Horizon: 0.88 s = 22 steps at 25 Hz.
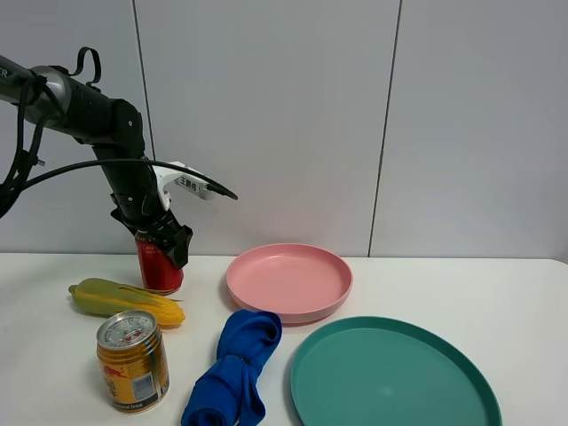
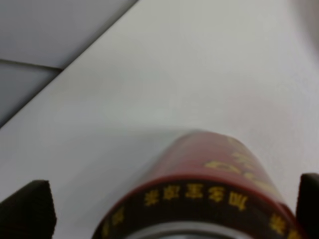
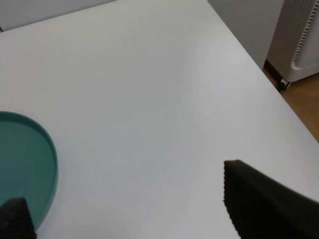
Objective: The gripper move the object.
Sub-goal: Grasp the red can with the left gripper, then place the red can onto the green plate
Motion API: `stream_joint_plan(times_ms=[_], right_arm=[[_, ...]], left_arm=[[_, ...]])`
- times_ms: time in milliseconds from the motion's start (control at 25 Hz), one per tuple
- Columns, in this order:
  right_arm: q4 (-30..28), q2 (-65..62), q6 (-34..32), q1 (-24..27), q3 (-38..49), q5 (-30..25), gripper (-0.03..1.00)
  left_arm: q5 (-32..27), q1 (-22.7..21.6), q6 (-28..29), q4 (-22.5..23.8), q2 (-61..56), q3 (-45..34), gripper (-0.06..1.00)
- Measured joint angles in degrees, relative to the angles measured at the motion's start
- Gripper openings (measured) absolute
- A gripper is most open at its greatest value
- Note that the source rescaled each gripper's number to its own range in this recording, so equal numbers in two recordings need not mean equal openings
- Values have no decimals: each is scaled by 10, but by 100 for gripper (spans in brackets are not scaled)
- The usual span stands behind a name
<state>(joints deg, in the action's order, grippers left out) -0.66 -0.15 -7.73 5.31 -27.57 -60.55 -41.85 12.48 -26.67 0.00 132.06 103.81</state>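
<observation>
The tall slim red can (image 1: 161, 268) stands upright on the white table at the back left. My left gripper (image 1: 165, 240) is lowered over its top. In the left wrist view the red can (image 2: 209, 184) with gold lettering sits between the two black fingertips (image 2: 27, 209). A gap shows on one side, so the left gripper (image 2: 169, 204) is open around the can. My right gripper (image 3: 129, 199) is open and empty above bare table, beside the teal plate's rim. It is out of the high view.
An ear of corn (image 1: 124, 300) lies in front of the red can. A shorter gold-yellow can (image 1: 132, 359) stands at the front left. A blue cloth (image 1: 235, 368), a pink plate (image 1: 289, 282) and a teal plate (image 1: 390, 377) (image 3: 25, 169) lie in the middle and to the right. The table's edge (image 3: 259, 64) is near the right gripper.
</observation>
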Motion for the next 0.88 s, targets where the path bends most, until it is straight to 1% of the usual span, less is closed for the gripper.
stream_joint_plan(times_ms=[40,120,240,280,320,360,640,720,800,880], right_arm=[[0,0,0,0,0,0,100],[0,0,0,0,0,0,100],[0,0,0,0,0,0,100],[0,0,0,0,0,0,100],[0,0,0,0,0,0,100],[0,0,0,0,0,0,100],[0,0,0,0,0,0,100],[0,0,0,0,0,0,100],[0,0,0,0,0,0,100],[0,0,0,0,0,0,100]], left_arm=[[0,0,0,0,2,0,84],[-2,0,-1,0,6,1,61],[-5,0,-1,-5,9,1,12],[-6,1,-1,-6,9,2,5],[-5,1,-1,-6,9,2,2],[-5,1,-1,-6,9,2,1],[-13,1,-2,-6,9,8,1],[-43,1,-2,-6,9,23,1],[-91,1,-2,-4,9,50,1],[-144,4,-2,0,8,95,0]])
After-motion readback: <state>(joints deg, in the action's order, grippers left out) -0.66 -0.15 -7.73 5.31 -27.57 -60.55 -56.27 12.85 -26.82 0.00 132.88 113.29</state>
